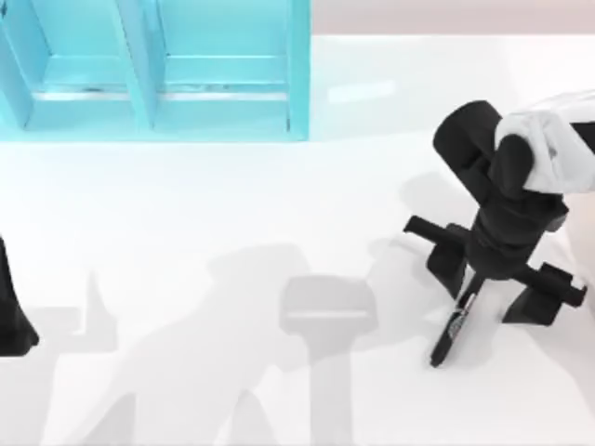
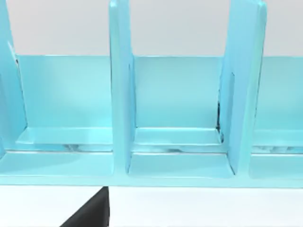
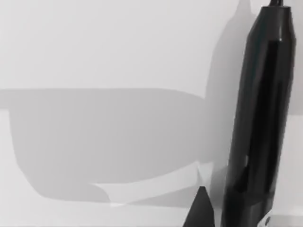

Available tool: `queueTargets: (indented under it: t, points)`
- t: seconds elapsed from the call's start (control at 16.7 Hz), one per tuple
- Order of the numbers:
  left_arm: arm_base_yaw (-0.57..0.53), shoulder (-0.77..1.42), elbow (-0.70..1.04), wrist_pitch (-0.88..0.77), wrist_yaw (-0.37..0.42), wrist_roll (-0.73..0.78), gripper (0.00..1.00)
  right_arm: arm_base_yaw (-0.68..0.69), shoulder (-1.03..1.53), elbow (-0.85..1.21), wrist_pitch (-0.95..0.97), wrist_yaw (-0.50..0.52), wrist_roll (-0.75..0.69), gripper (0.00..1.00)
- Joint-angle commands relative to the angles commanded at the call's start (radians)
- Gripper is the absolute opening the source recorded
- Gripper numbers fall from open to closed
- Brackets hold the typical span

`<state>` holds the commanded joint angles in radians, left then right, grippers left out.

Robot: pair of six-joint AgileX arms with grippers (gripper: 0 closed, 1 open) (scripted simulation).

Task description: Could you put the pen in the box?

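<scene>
Top view: the right gripper (image 1: 490, 283) is seen at the lower right of the frame, fingers spread wide astride the pen (image 1: 454, 327) lying on the table (image 1: 186, 232). The pen is judged light, stiff and smooth, best gripped at its banded middle. The box (image 1: 158, 70) stands upper left; the left gripper's state cannot be told.

The top camera looks down at a slant on the white tabletop (image 1: 186, 214). The left wrist camera faces the blue box (image 2: 180, 118) closely, also seen from above. The right wrist camera sits very near the pen (image 3: 258, 123).
</scene>
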<state>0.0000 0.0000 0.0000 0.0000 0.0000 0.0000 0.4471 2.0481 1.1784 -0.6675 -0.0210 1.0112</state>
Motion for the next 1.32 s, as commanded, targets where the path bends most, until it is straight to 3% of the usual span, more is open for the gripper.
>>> queueTargets:
  t: [0.12,0.54,0.6,1.32]
  points:
    - [0.000,0.000,0.000,0.000,0.000,0.000,1.00,0.000,0.000,0.000,0.000,0.000,0.000,0.00]
    - [0.000,0.000,0.000,0.000,0.000,0.000,1.00,0.000,0.000,0.000,0.000,0.000,0.000,0.00]
    - [0.000,0.000,0.000,0.000,0.000,0.000,1.00,-0.004,-0.080,0.013,-0.097,0.044,-0.035,0.00]
    - [0.000,0.000,0.000,0.000,0.000,0.000,1.00,-0.006,-0.210,0.258,-0.473,0.043,-0.039,0.00]
